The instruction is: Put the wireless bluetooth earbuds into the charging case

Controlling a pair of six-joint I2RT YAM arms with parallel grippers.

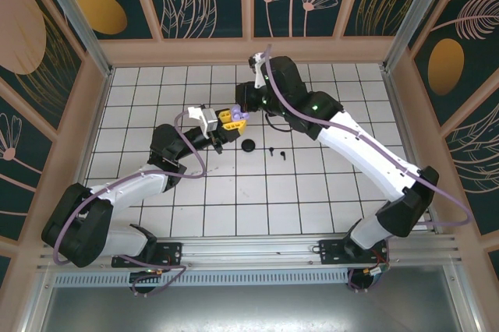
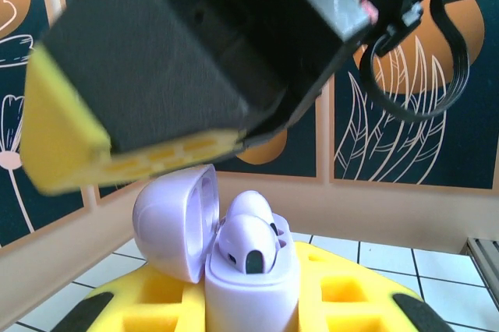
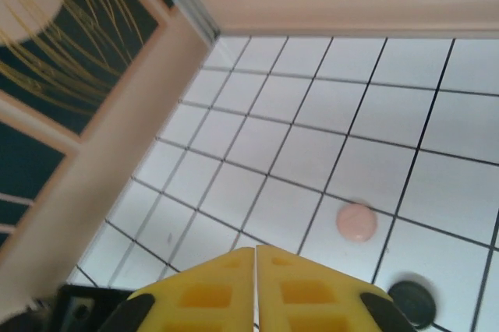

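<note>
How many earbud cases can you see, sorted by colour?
lilac case: 1
black case: 1
pink case: 1
Total: 3

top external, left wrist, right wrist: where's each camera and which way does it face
top external: above and behind the bases, looking down on the tiled table; left arm and right arm show.
left wrist: on the left arm, looking along the left pincer at the open lilac charging case it grips; the right pincer hangs above.
right wrist: on the right arm, looking down past its shut yellow fingers at a pink case and a black case.
shared: top external and left wrist both show the lilac charging case.
</note>
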